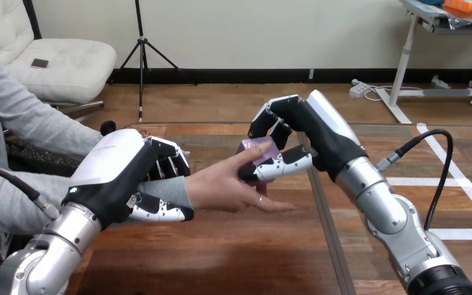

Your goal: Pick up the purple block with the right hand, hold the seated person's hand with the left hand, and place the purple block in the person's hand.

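Right hand: the black-and-white right hand pinches the small purple block between curled fingers above and thumb below; the block sits between the thumb and fingers of the person's hand.
Left hand: the black-and-white left hand is curled round the person's wrist at the grey sleeve cuff; fingers over, thumb under.
Risk: the block looks off the palm's centre; released here, it could slip past the fingers onto the brown wooden counter; a pull from the wrist grip would shift the target.
Hidden: which way the palm faces is unclear; the left fingertips lie behind the sleeve.
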Controlling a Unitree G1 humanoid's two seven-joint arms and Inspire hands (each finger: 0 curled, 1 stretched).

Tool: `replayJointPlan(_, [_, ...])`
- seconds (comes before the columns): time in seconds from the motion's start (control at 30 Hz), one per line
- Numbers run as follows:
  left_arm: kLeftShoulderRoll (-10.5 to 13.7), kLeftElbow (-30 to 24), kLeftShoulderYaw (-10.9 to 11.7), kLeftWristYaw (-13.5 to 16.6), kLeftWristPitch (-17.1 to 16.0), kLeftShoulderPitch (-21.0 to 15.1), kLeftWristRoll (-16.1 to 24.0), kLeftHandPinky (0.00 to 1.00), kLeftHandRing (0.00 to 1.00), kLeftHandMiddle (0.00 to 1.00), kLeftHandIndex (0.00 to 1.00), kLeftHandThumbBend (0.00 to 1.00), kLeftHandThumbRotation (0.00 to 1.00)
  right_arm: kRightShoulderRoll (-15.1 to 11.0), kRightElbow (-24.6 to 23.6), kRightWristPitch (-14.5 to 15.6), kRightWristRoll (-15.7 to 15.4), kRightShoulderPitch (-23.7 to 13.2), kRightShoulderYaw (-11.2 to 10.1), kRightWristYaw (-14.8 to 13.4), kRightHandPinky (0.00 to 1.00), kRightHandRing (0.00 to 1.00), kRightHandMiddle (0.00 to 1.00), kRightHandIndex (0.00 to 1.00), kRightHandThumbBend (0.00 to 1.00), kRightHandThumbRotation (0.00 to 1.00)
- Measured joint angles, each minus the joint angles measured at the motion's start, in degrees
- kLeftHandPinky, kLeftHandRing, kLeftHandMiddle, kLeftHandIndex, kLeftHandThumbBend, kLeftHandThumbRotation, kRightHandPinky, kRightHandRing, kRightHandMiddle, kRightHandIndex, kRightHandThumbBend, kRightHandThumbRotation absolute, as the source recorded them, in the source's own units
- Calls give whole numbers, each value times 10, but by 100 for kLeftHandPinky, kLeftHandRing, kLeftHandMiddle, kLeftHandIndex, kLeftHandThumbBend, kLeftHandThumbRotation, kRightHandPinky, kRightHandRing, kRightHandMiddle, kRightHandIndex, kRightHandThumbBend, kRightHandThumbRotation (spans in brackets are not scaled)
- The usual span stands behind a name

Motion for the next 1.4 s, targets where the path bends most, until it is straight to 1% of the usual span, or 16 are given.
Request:
replayJointPlan(0.37, [-3, 5, 0, 0, 0, 0, 1, 25, 32, 40, 44, 59, 0, 0, 0, 0, 3, 10, 0, 15, 36, 39, 41, 42, 75, 0])
replayJointPlan(0.67, [-4, 10, -1, 1, -2, 0, 3, 25, 32, 40, 44, 59, 0, 0, -1, 1, 3, 17, 0, 20, 36, 39, 41, 42, 75, 0])
replayJointPlan(1.13, [-4, 13, -1, 5, -2, 0, 3, 25, 32, 40, 44, 59, 0, -1, -7, 6, 3, 18, 0, 26, 37, 39, 42, 43, 75, 0])
replayJointPlan(1.27, [-4, 13, -1, 5, -2, 0, 3, 25, 32, 40, 44, 59, 0, -1, -11, 11, 3, 18, 0, 31, 35, 38, 41, 43, 76, 0])
replayJointPlan(1.4, [-4, 13, -1, 5, -2, 0, 3, 25, 32, 40, 44, 59, 0, -2, -21, 26, 3, 18, 0, 40, 34, 38, 42, 44, 79, 0])
